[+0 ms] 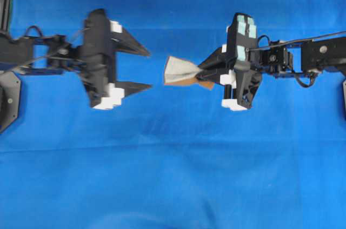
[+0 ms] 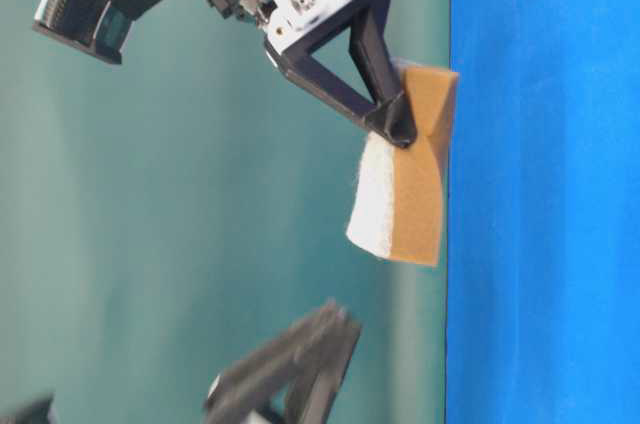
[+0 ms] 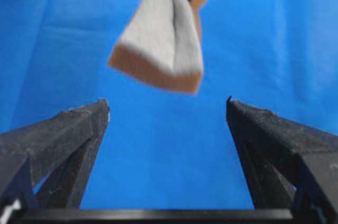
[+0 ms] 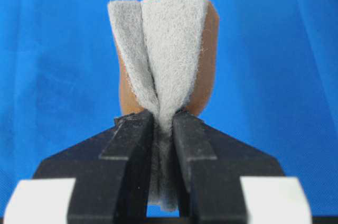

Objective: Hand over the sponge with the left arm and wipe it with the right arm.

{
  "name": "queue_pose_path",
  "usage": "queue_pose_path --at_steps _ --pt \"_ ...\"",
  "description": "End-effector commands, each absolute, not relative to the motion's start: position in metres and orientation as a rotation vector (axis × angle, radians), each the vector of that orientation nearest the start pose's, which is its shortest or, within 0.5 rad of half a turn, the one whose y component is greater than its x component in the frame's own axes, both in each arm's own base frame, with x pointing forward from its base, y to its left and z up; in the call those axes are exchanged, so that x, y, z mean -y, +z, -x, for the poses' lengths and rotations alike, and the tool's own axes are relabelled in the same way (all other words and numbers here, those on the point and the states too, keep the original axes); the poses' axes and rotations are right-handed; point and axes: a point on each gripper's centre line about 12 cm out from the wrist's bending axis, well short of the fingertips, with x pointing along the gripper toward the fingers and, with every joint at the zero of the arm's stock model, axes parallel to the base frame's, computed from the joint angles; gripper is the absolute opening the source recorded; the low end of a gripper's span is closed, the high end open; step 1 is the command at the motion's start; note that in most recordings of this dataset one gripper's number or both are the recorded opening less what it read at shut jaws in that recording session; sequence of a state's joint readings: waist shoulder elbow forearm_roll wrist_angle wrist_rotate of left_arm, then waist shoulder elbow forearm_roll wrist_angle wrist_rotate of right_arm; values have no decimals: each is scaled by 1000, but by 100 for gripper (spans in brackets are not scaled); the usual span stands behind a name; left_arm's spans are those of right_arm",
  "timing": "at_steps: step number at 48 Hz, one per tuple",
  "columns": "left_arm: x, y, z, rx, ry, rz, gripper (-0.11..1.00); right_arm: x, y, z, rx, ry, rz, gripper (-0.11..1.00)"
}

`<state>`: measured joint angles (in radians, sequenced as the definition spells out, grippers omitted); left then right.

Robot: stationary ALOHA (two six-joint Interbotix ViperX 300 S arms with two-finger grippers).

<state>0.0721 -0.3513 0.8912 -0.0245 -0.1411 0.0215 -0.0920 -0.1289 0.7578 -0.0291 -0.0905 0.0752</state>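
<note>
The sponge (image 1: 181,71) is pinched at one end by my right gripper (image 1: 206,72), the one with teal patches. Its grey-white face folds between the shut fingers, and the orange layer shows behind (image 4: 169,44). The free end sticks out to the left. My left gripper (image 1: 150,69) stands wide open just left of that end, apart from it, with nothing between its fingers. In the left wrist view the sponge (image 3: 163,39) hangs ahead of the spread fingertips (image 3: 100,109). The table-level view shows the right gripper (image 2: 395,124) clamping the squeezed sponge (image 2: 405,194).
A blue cloth (image 1: 173,175) covers the whole table. The left arm's body (image 1: 32,56) reaches in from the left edge and the right arm's body (image 1: 313,56) from the right edge. A dark mount (image 1: 8,99) sits at the far left.
</note>
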Motion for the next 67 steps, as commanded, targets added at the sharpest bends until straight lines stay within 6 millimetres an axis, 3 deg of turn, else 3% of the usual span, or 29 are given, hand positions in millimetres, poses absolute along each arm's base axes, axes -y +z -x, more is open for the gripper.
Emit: queue_pose_path --at_steps 1,10,26,50,57,67 --pt "-20 244 -306 -317 68 11 88 32 207 -363 -501 -97 -71 16" --pt "-15 249 -287 -270 54 5 88 32 206 -362 -505 -96 -70 16" --pt "-13 248 -286 -270 48 -1 88 32 200 -364 -520 -97 -76 16" --pt "-13 248 -285 -272 49 0 88 33 114 -378 -668 -107 -104 16" --pt "-13 248 -285 -272 49 0 88 33 101 -379 -694 -113 -115 16" --pt "-13 248 -285 -270 49 0 88 43 96 -376 -708 -139 -124 16"
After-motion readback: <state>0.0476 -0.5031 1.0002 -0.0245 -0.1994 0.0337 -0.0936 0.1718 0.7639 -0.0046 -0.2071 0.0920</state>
